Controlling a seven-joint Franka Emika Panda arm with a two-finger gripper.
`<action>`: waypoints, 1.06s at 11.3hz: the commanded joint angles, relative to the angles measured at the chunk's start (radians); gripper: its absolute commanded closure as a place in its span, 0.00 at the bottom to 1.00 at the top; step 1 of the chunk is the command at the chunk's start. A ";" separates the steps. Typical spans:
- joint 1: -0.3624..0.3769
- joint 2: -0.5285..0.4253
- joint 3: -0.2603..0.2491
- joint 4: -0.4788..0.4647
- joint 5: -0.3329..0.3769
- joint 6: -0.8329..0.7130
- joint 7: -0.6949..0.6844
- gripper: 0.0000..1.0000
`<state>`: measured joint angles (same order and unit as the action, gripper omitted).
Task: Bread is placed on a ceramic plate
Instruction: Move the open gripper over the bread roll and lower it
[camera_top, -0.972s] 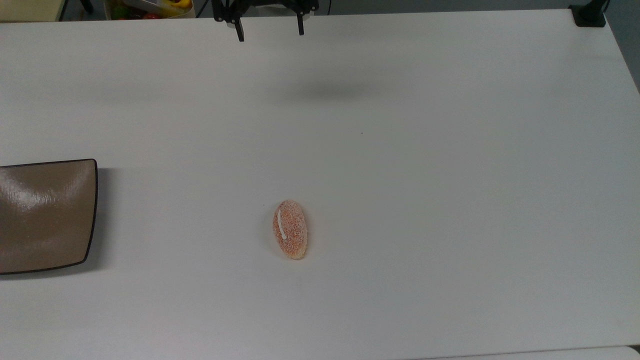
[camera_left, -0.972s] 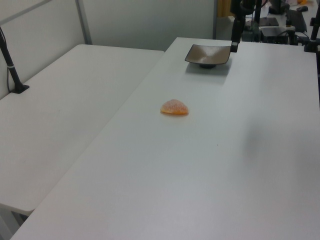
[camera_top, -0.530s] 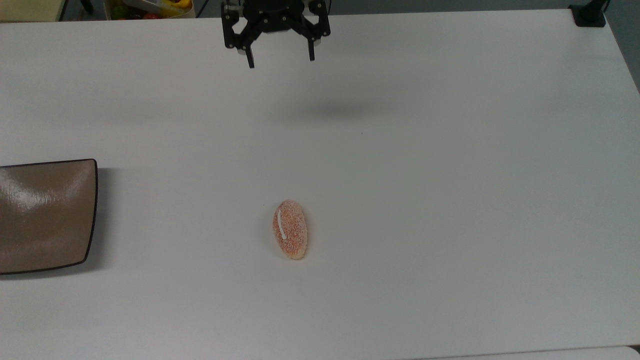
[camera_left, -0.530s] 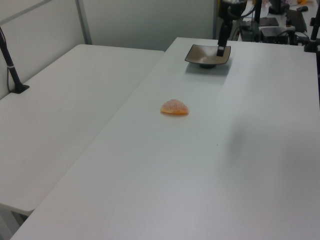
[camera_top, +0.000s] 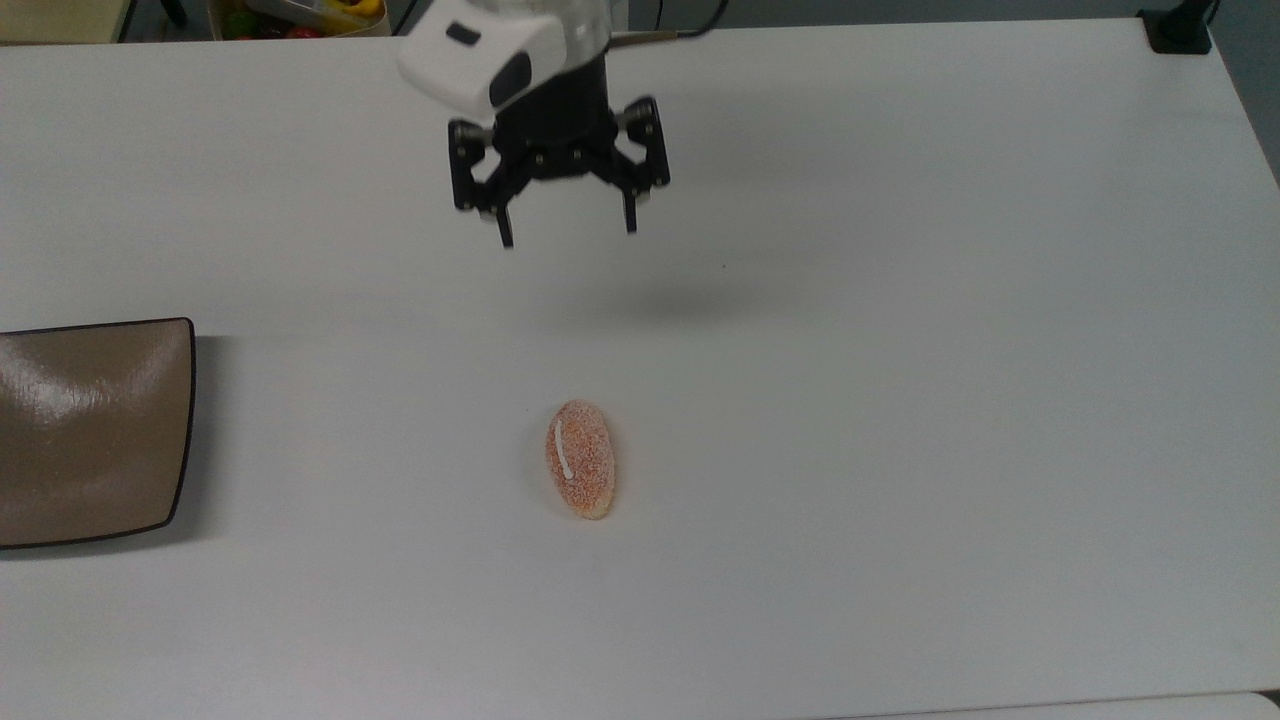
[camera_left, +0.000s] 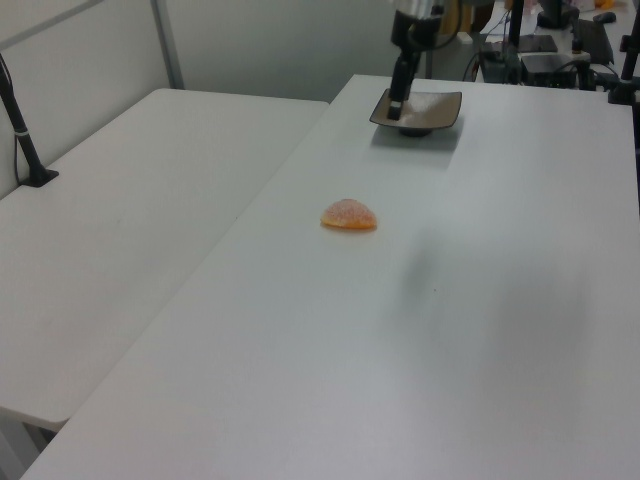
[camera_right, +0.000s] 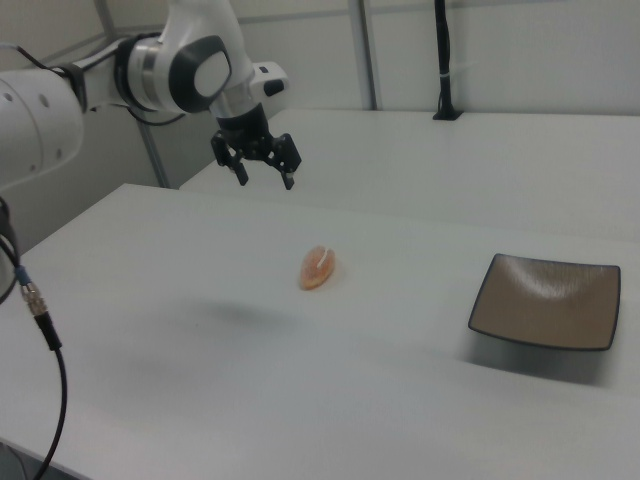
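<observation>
The bread (camera_top: 580, 459), a small oval orange-pink bun with a white streak, lies on the white table (camera_top: 900, 400); it also shows as the bread (camera_left: 349, 215) and the bread (camera_right: 317, 267). The taupe-brown square ceramic plate (camera_top: 90, 430) sits at the top view's left edge, bare, well apart from the bun; the plate (camera_right: 545, 300) is at the right view's right. My gripper (camera_top: 569, 235) hangs open above the table, beyond the bun toward the top view's upper edge, holding nothing. In the right view the gripper (camera_right: 264, 182) is high above the tabletop.
A second white table (camera_left: 150, 200) adjoins on the left view's left. A black post base (camera_top: 1180, 35) stands at the top view's upper right corner. A bin of coloured items (camera_top: 300, 15) sits past the table's far edge. A cable (camera_right: 35, 310) hangs at the right view's left.
The gripper has come from the table's far edge toward the bun, downward in the top view, staying open. Bun and plate have not moved.
</observation>
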<state>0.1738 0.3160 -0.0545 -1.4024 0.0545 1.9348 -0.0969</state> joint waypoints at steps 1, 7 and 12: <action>0.006 0.116 -0.008 0.051 -0.017 0.128 -0.012 0.00; 0.016 0.238 -0.007 -0.004 -0.051 0.387 -0.010 0.00; 0.019 0.291 -0.007 -0.046 -0.091 0.472 -0.009 0.00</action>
<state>0.1840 0.6033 -0.0537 -1.4253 -0.0137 2.3772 -0.0970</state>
